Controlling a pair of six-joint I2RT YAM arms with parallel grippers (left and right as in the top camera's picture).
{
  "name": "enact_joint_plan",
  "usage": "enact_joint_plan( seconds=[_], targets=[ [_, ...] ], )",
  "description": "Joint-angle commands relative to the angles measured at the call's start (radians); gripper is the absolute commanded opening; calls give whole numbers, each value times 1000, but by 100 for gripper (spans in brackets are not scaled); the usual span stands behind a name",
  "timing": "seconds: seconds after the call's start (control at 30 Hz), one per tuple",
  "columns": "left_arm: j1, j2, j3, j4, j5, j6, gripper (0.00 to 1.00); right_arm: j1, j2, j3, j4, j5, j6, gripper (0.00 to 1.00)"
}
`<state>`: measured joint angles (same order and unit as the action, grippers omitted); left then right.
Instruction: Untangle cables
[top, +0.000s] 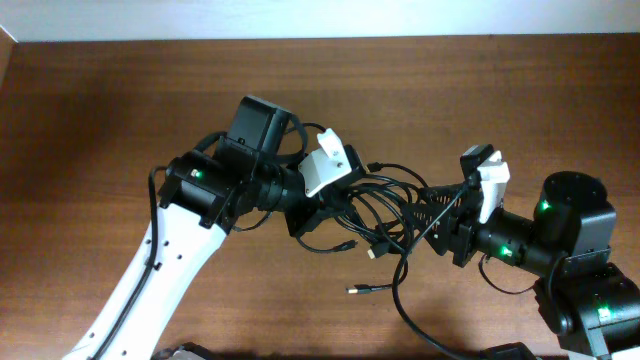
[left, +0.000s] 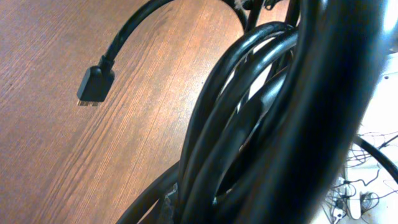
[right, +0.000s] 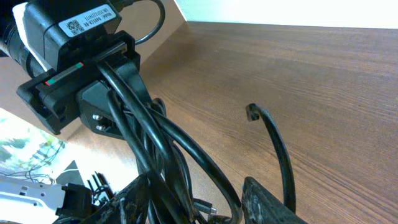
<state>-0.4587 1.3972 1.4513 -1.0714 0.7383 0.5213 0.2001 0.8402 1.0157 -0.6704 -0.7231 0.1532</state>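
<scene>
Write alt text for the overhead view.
A tangled bunch of black cables is at the middle of a brown wooden table. The left claw is shut on the bunch; the right claw meets it from the opposite side.

Cables (top: 385, 205): black, glossy, smooth plastic jacket, light streaks along curves. Plug (left: 94, 86): matt black moulded plastic. Second plug (top: 355, 289): bright metal tip. Table (top: 100, 100): brown wood, fine straight grain, smooth, soft satin sheen. Left arm shell (top: 180, 260): white, smooth, glossy plastic. Joint housings (top: 200, 190): black, matt. Camera mount (top: 325, 170): white plastic. Label (right: 87, 17): white paper, printed. Right gripper fingers (right: 267, 202): black, rough, grainy.
</scene>
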Motion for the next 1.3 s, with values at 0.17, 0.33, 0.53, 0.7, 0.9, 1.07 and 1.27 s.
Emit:
enact_joint_plan(
  seconds=[0.17,0.33,0.53,0.7,0.9,1.07,1.27],
  targets=[
    [1,-6,8,-4,111,7,0,2,-6,13,5,47,-26,47],
    [1,-6,8,-23,111,34,0,2,-6,13,35,47,-22,48],
    [0,-6,8,-24,111,33,0,2,-6,13,59,54,-18,53],
    [-40,-6,8,-24,111,34,0,2,-4,13,70,102,-18,54],
    [-117,-6,8,-24,111,101,0,2,32,13,69,119,-19,55],
    [-128,-6,8,-37,111,106,0,2,57,13,77,135,-19,55],
    [-128,-6,8,-81,115,123,0,2,56,13,147,173,-18,55]
  ],
)
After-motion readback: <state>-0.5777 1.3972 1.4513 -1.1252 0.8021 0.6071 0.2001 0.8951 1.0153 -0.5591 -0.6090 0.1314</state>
